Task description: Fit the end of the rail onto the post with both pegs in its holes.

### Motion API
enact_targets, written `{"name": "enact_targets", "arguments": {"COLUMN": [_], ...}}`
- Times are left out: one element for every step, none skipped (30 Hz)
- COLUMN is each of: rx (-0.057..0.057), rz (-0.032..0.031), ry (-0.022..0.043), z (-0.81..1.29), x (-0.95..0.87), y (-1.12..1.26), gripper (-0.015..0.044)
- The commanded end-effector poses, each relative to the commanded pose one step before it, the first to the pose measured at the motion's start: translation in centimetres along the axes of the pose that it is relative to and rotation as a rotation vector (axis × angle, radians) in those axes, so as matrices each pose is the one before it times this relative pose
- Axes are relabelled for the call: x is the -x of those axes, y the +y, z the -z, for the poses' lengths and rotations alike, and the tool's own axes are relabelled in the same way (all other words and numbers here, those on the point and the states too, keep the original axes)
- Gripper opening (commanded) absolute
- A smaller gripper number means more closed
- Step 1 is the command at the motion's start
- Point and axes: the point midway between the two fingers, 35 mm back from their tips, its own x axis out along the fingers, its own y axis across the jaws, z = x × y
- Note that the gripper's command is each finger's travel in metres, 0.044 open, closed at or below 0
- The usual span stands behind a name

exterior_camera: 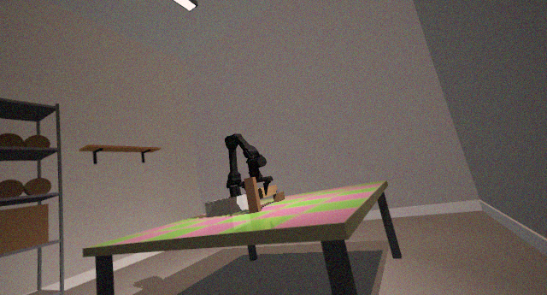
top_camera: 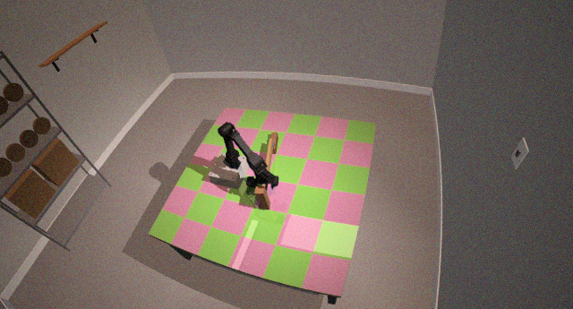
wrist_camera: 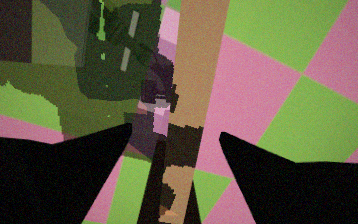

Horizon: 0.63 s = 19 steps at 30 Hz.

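The long wooden rail [top_camera: 269,158] [exterior_camera: 270,191] [wrist_camera: 200,60] runs from the low footboard block [top_camera: 275,144] [exterior_camera: 279,197] toward the upright wooden post [top_camera: 263,200] [exterior_camera: 253,195]. Its near end is at or close to the post; the arm hides most of that joint in the top view. My gripper [wrist_camera: 177,131] is open, with one black finger on each side of the rail and a gap beside each. The rail looks roughly level and raised off the table. The pegs and holes are not visible, and whether the end touches the post cannot be told.
The arm's pale base [top_camera: 243,167] stands left of the rail on the pink and green checkered table [top_camera: 309,197] [exterior_camera: 316,220]. The arm casts shadows over the base side and across the rail. Shelving [top_camera: 58,132] [exterior_camera: 60,171] stands away to the left.
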Motion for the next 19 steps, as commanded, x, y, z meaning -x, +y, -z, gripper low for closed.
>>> {"name": "enact_targets", "arguments": {"rx": [-0.0007, 0.0003, 0.0003, 0.0002, 0.0001, 0.0000, 0.0000, 0.0000, 0.0000, 0.0000, 0.0000, 0.0000, 0.0000, 0.0000, 0.0000, 0.0000, 0.0000, 0.0000, 0.0000], "rz": [-0.00104, 0.00049, 0.00051, 0.00032, 0.00011, 0.00000, 0.00000, 0.00000, 0.00000, 0.00000, 0.00000, 0.00000, 0.00000, 0.00000, 0.00000, 0.00000, 0.00000, 0.00000, 0.00000], "ry": [0.00026, 0.00076, 0.00072, 0.00042, 0.00014, 0.00000, 0.00000, 0.00000, 0.00000, 0.00000, 0.00000, 0.00000, 0.00000, 0.00000, 0.00000, 0.00000, 0.00000, 0.00000, 0.00000], "z": [-0.666, -0.846, -0.851, -0.512, -0.171, 0.000, 0.000, 0.000, 0.000, 0.000, 0.000, 0.000, 0.000, 0.000, 0.000, 0.000, 0.000, 0.000, 0.000], "x": [0.645, 0.843, 0.824, 0.486, 0.160, 0.000, 0.000, 0.000, 0.000, 0.000, 0.000, 0.000, 0.000, 0.000, 0.000, 0.000, 0.000, 0.000, 0.000], "y": [-0.041, -0.032, 0.018, 0.035, 0.015, 0.000, 0.000, 0.000, 0.000, 0.000, 0.000, 0.000, 0.000, 0.000, 0.000, 0.000, 0.000, 0.000, 0.000], "gripper": [0.0440, 0.0440, 0.0440, 0.0440, 0.0440, 0.0440, 0.0440, 0.0440, 0.0440, 0.0440, 0.0440, 0.0440, 0.0440, 0.0440, 0.0440, 0.0440, 0.0440, 0.0440, 0.0440]}}
